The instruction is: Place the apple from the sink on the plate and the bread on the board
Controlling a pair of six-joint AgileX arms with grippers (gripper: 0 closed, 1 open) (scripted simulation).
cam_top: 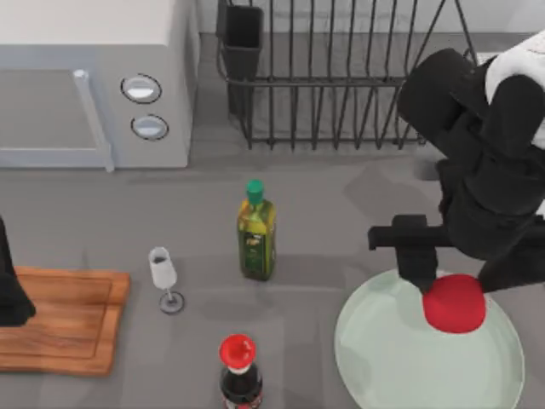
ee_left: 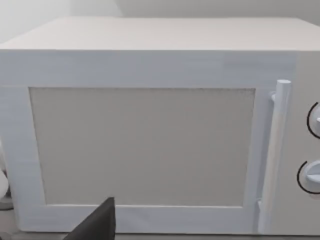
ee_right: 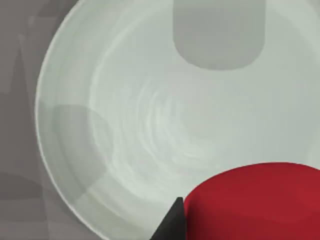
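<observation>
My right gripper [cam_top: 458, 288] is shut on the red apple [cam_top: 454, 304] and holds it over the upper right part of the pale green plate [cam_top: 400, 366]. In the right wrist view the apple [ee_right: 255, 202] sits close to the camera beside one dark fingertip [ee_right: 172, 222], with the plate [ee_right: 150, 110] below. The wooden board [cam_top: 60, 328] lies at the table's front left. My left arm [cam_top: 10, 285] rests at the left edge by the board; one dark finger [ee_left: 95, 225] points towards the microwave [ee_left: 150, 145]. The bread and the sink are out of view.
A green-capped oil bottle [cam_top: 256, 232], a wine glass [cam_top: 163, 277] and a red-capped dark bottle [cam_top: 239, 371] stand between board and plate. A microwave [cam_top: 94, 85] stands at the back left, a wire dish rack [cam_top: 332, 77] at the back middle.
</observation>
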